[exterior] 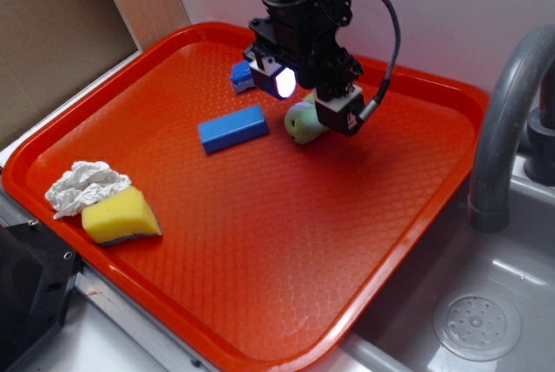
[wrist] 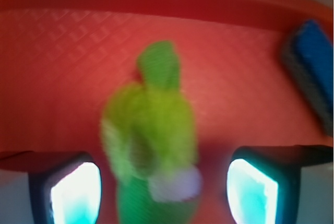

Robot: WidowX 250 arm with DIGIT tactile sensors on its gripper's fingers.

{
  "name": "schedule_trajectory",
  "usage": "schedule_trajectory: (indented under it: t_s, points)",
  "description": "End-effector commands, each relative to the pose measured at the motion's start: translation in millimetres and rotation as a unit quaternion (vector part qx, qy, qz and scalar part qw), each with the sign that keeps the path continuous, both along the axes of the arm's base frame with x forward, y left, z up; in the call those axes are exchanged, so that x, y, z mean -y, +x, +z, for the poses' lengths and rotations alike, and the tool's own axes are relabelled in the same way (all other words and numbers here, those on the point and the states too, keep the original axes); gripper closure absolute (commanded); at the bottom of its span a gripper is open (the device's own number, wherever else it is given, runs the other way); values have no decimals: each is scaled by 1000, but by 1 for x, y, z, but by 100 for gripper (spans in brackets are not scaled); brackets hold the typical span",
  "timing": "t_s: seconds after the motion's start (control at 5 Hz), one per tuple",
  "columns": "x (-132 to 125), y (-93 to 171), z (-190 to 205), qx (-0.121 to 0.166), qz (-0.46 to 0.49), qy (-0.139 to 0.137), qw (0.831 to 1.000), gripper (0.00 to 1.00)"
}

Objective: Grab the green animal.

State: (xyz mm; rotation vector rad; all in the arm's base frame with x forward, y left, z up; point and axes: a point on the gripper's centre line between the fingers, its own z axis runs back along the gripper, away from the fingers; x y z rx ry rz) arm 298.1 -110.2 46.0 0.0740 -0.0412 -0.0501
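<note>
The green animal (exterior: 303, 121) is a small yellow-green plush with a pale rounded head, lying on the orange tray (exterior: 260, 242) right of the blue block (exterior: 232, 127). My gripper (exterior: 310, 96) hangs directly over it, jaws open, one finger on each side. In the wrist view the plush (wrist: 151, 130) lies blurred between my two glowing fingertips (wrist: 75, 192), and my gripper (wrist: 164, 195) is not touching it. Its back part is hidden behind my fingers in the exterior view.
A second small blue object (exterior: 242, 76) lies behind the gripper, also seen in the wrist view (wrist: 313, 72). A yellow sponge wedge (exterior: 120, 217) and crumpled white paper (exterior: 82, 186) sit at the tray's front left. A sink with a grey faucet (exterior: 503, 129) is at right.
</note>
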Motion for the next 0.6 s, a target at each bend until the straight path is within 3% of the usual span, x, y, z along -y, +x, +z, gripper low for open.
schedule_trajectory:
  t_s: [0.0,0.2,0.4]
  points:
    - [-3,12,-3,4,-23,-35,999,0]
    - [-5,13,-7,6,-18,-30,999,15]
    - [-4,12,-8,5,-23,-29,999,100]
